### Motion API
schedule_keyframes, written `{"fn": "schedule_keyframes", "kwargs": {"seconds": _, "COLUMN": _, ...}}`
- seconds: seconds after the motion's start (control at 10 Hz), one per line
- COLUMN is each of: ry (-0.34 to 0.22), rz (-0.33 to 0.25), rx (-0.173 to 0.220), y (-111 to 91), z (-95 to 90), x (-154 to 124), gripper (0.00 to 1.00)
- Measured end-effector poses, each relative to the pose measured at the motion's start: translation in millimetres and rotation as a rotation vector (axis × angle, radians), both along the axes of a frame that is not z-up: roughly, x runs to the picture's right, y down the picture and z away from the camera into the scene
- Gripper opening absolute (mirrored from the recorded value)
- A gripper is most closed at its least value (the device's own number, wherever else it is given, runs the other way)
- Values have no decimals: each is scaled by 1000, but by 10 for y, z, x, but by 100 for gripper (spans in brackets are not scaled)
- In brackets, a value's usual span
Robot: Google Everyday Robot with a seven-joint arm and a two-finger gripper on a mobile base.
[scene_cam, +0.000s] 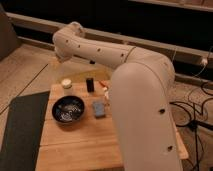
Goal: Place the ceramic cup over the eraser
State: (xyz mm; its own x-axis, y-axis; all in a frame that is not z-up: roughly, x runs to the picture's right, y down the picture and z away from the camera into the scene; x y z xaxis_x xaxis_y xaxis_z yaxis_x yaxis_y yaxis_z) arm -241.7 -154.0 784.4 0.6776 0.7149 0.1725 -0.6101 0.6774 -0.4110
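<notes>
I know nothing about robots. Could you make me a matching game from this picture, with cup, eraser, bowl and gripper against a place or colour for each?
Things:
1. cup
2. eraser
3. bowl
4. gripper

Descriptions:
a. black, upright
b. in the air, above the cup
c. cream, left of the eraser
d. wide, dark, in front of the cup

Pairs: 1-c, 2-a, 3-d, 4-b.

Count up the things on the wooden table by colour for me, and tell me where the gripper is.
Black: 2, the bowl and the eraser
Cream-white: 1, the ceramic cup
Blue-grey: 1, the flat pad
White with red marks: 1, the tube, partly hidden
Red: 1, the object behind the tube
Total: 6
The gripper hangs open above and behind the ceramic cup, holding nothing.
</notes>
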Motion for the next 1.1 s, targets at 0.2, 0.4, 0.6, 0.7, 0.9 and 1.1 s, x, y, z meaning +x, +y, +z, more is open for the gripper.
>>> {"fn": "schedule_keyframes", "kwargs": {"seconds": 0.2, "ry": -13, "rz": -49, "rx": -21, "y": 98, "z": 32, "x": -60, "gripper": 65}}
{"fn": "schedule_keyframes", "kwargs": {"seconds": 0.4, "ry": -26, "rz": -102, "rx": -48, "y": 218, "z": 68, "x": -201, "gripper": 65}}
{"fn": "schedule_keyframes", "kwargs": {"seconds": 0.6, "ry": -7, "rz": -150, "rx": -94, "y": 335, "z": 203, "x": -257, "gripper": 65}}
{"fn": "schedule_keyframes", "kwargs": {"seconds": 0.7, "ry": 6, "rz": -160, "rx": -106, "y": 341, "z": 256, "x": -256, "gripper": 65}}
{"fn": "schedule_keyframes", "kwargs": {"seconds": 0.9, "ry": 42, "rz": -187, "rx": -143, "y": 355, "z": 403, "x": -278, "gripper": 65}}
{"fn": "schedule_keyframes", "kwargs": {"seconds": 1.1, "ry": 93, "rz": -223, "rx": -188, "y": 405, "z": 596, "x": -263, "gripper": 65}}
